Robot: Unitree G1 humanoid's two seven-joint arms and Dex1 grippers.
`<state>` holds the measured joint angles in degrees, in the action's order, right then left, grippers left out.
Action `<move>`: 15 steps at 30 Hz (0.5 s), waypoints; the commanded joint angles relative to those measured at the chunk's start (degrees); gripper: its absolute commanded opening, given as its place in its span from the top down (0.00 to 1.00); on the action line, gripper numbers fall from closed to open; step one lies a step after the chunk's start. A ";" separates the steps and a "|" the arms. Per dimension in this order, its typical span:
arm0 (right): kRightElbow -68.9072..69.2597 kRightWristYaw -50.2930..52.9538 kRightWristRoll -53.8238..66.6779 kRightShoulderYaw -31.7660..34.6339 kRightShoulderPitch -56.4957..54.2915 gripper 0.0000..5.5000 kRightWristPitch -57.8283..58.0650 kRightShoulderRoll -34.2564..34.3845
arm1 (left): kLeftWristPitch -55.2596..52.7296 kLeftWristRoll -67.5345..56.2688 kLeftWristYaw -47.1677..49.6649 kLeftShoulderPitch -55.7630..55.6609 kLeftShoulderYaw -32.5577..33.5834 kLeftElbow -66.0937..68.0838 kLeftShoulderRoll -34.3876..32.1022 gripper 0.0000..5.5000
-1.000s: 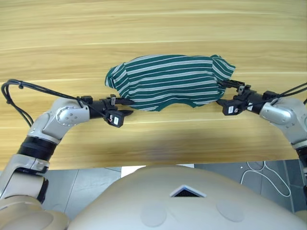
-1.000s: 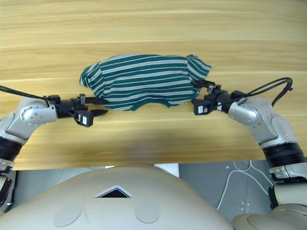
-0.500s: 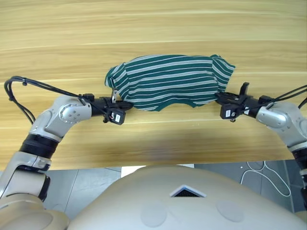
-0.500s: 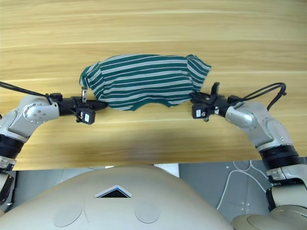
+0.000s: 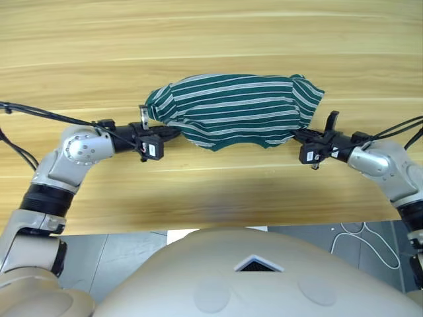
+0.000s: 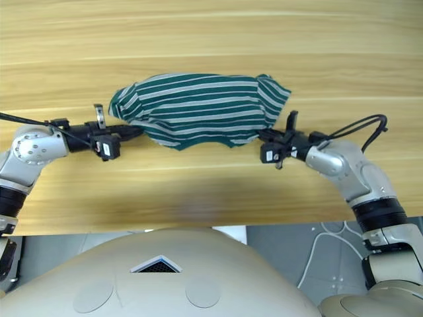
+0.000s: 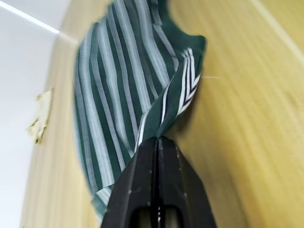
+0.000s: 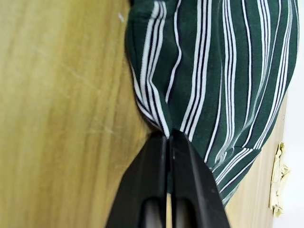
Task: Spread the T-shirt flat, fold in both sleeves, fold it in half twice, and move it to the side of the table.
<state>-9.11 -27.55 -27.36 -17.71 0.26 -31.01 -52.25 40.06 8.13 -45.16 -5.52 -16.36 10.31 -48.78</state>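
Observation:
A green T-shirt (image 5: 234,105) with white stripes lies bunched and partly folded on the wooden table (image 5: 211,39). My left gripper (image 5: 170,133) is shut on the shirt's near left edge, and the pinched cloth (image 7: 161,114) rises from its fingertips. At the near right edge my right gripper (image 5: 295,135) is shut on the fabric (image 8: 166,109) as well. Both grippers sit low over the table, one at each side of the shirt, whose near hem hangs between them.
The table's front edge (image 5: 211,228) runs just below the arms, with grey floor and a white cable (image 5: 363,247) beyond it. Bare wood stretches behind and to both sides of the shirt.
Both grippers have closed on the shirt's near corners. The left one has drawn outward to the left, and the near hem has pulled up slightly.

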 commanded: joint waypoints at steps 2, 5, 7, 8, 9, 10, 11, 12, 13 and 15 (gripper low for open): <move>7.82 -0.85 19.61 10.85 6.55 0.99 -10.44 -4.42 | 6.04 -17.59 -2.86 1.92 7.57 -3.77 -3.28 1.00; 18.04 -3.89 40.07 20.90 14.90 0.99 -18.81 -8.91 | 9.16 -35.26 -7.15 6.89 12.82 -13.84 -6.77 1.00; 26.73 -6.97 51.72 29.66 27.35 0.99 -30.26 -12.30 | 14.36 -47.94 -12.85 17.10 17.51 -24.95 -11.14 1.00; 30.01 -8.47 55.95 33.18 33.27 0.99 -36.19 -13.40 | 16.69 -53.49 -16.03 22.31 19.70 -30.73 -12.55 1.00; 32.31 -9.94 59.48 35.87 37.94 0.99 -40.84 -14.12 | 17.73 -58.49 -19.33 26.26 21.91 -35.53 -12.95 1.00; 33.51 -10.33 62.41 37.86 43.05 0.99 -47.04 -15.78 | 17.66 -64.10 -23.59 29.69 24.95 -39.63 -12.21 1.00; 34.11 -10.87 64.60 39.24 46.54 0.99 -50.83 -16.95 | 17.05 -68.05 -26.83 31.77 27.29 -41.93 -11.42 1.00; 32.99 -10.94 65.36 38.98 49.46 0.99 -54.94 -19.29 | 17.07 -68.66 -29.03 33.29 28.53 -41.38 -11.06 1.00; 29.97 -12.92 62.59 37.47 47.78 0.99 -52.30 -19.18 | 16.55 -62.57 -28.39 31.98 28.20 -36.64 -10.21 1.00; 21.39 -13.38 48.68 32.74 36.46 0.99 -37.50 -16.06 | 12.58 -41.06 -24.04 24.30 26.46 -22.00 -6.25 1.00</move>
<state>20.01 -39.83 33.73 19.21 46.84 -81.58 -70.22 56.41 -51.98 -72.39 25.98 11.57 -24.99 -58.43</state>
